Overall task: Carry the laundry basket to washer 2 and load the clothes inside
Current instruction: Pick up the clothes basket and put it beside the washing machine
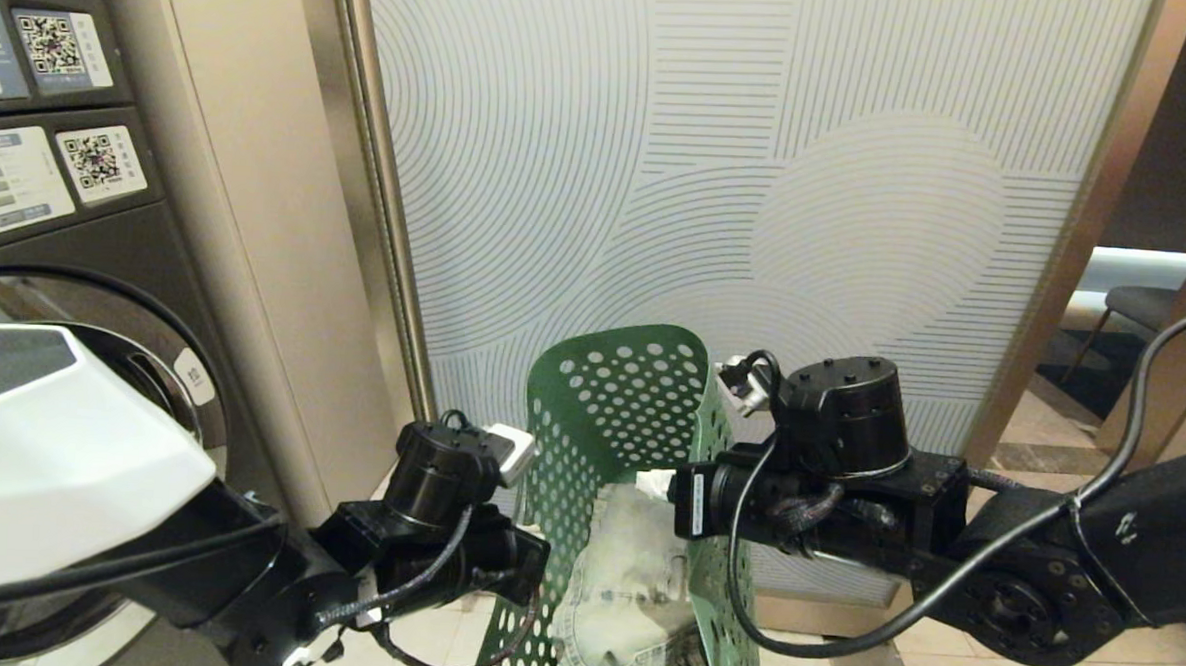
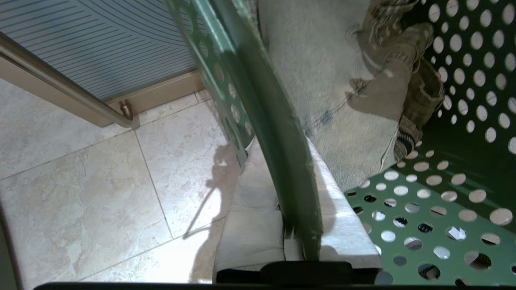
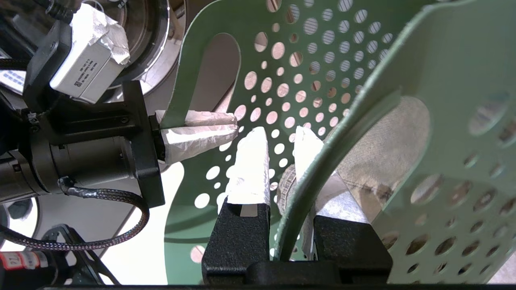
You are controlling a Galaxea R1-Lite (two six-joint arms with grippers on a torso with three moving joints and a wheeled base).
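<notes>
The green basket (image 1: 638,445) sat between the two arms, below centre in the head view. The left hand (image 2: 298,225), at 9 o'clock of it, pinched one rim; the right hand (image 3: 278,161), at 3 o'clock, pinched the opposite rim. The denim garment (image 1: 622,595) lay inside.

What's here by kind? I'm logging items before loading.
Laundry baskets: 1, the green laundry basket, gripped by the left gripper and right gripper
Clothes: at least 2, the denim garment and a brown garment
Washers: 1, partly visible
Total: at least 4
</notes>
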